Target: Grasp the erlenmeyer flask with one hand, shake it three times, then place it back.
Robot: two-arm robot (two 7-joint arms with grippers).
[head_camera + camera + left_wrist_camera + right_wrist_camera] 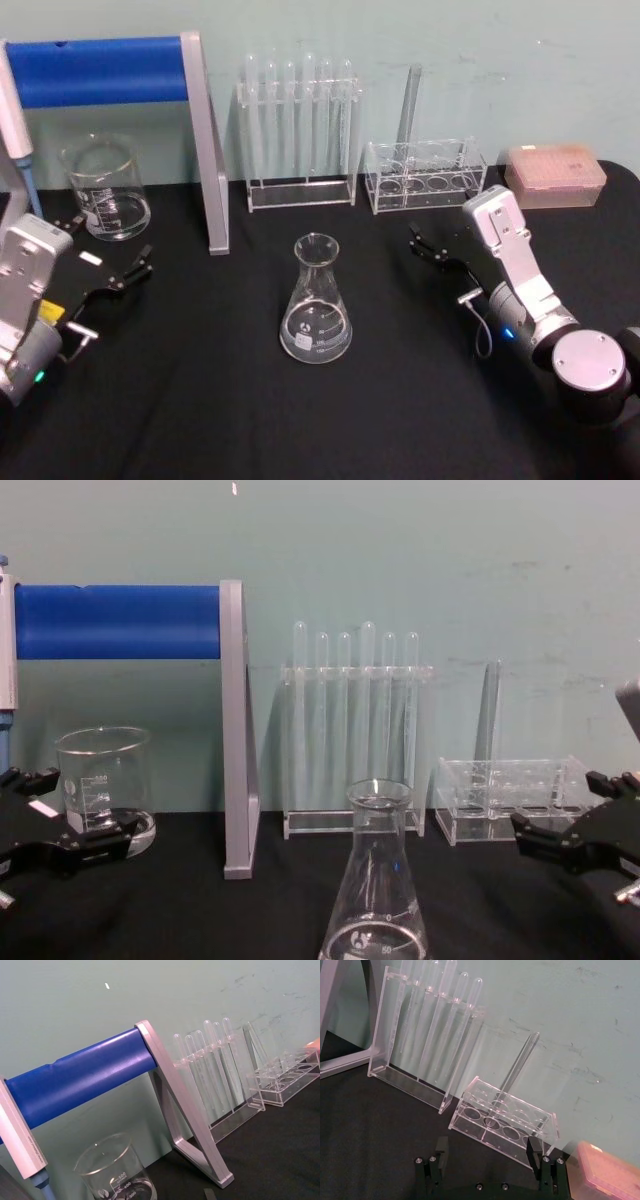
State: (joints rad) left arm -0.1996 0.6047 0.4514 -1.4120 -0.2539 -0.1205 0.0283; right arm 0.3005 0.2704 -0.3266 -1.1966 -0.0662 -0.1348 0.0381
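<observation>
The erlenmeyer flask (316, 305) is clear glass and stands upright on the black table, in the middle between both arms; the chest view shows it close in front (375, 890). My left gripper (105, 246) hovers low at the left, near the beaker, open and empty (70, 810). My right gripper (428, 245) is at the right, in front of the low rack, its fingers spread wide with nothing between them (487, 1150) (565, 805). Neither gripper touches the flask.
A glass beaker (105, 190) stands back left beside a grey stand (210, 150) carrying a blue roll (100, 70). Behind the flask are a rack of test tubes (300, 130), a low clear rack (425, 178) and a pink box (555, 175).
</observation>
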